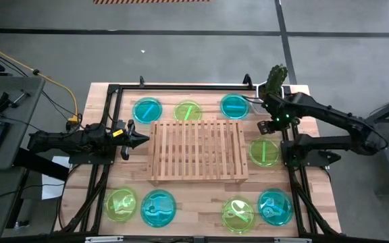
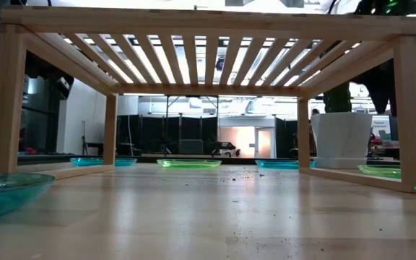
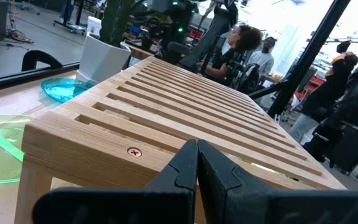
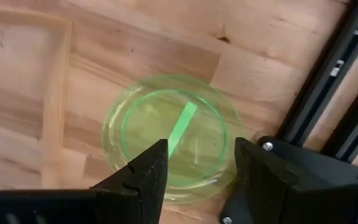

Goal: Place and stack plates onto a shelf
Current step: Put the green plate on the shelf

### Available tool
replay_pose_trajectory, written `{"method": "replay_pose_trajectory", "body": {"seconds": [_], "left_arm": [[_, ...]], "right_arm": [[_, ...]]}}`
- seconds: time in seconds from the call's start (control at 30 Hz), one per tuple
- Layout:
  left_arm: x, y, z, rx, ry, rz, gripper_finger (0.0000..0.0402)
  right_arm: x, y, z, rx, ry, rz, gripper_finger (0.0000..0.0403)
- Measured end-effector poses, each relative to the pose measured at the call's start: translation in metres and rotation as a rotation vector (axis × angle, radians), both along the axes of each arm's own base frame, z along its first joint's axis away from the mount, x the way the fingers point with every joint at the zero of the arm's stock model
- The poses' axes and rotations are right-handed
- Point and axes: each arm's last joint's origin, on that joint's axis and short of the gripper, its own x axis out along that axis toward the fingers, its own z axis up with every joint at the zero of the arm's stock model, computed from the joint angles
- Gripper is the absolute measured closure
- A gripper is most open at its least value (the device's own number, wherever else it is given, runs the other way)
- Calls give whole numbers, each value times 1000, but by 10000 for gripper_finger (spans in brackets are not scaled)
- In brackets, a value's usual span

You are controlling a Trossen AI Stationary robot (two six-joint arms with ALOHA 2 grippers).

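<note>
High view: the shelf (image 1: 198,150), a low rack of pale wooden slats with open gaps, sits mid-worktop, and nothing lies on top of it. Round, glossy, see-through plastic plates ring it on the butcher-block worktop (image 1: 201,199): along the far edge a blue plate (image 1: 147,110), a green plate (image 1: 188,111) and a second blue plate (image 1: 234,106); along the near edge four more, green, blue, green, blue from left corner to right. One lime plate (image 1: 264,152) lies by the right edge, just beside the shelf. The right gripper (image 1: 273,125) hangs above the worktop near that plate, fingers spread fairly wide and empty; its wrist view looks straight down on the plate's (image 4: 171,137) shallow rim and a bright streak across it. The left gripper (image 1: 142,140) is pinched fully closed, holding nothing, its tip pointing at the shelf's left side. A white pot with a dark plant (image 1: 276,79) stands at the far right corner. People show blurred beyond the worktop; the near plates are partly cut off in the low view.
</note>
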Motion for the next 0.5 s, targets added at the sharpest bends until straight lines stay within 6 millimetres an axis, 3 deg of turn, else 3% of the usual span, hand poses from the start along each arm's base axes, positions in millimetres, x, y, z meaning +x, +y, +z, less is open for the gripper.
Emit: {"method": "replay_pose_trajectory", "body": {"seconds": [0.27,0.5], "left_arm": [[0,0,0,0,0,0,402],[0,0,0,0,0,-1,401]], "right_arm": [[4,-24,-17,114,37,118,235],[11,-33,-30,166,64,196,235]]}}
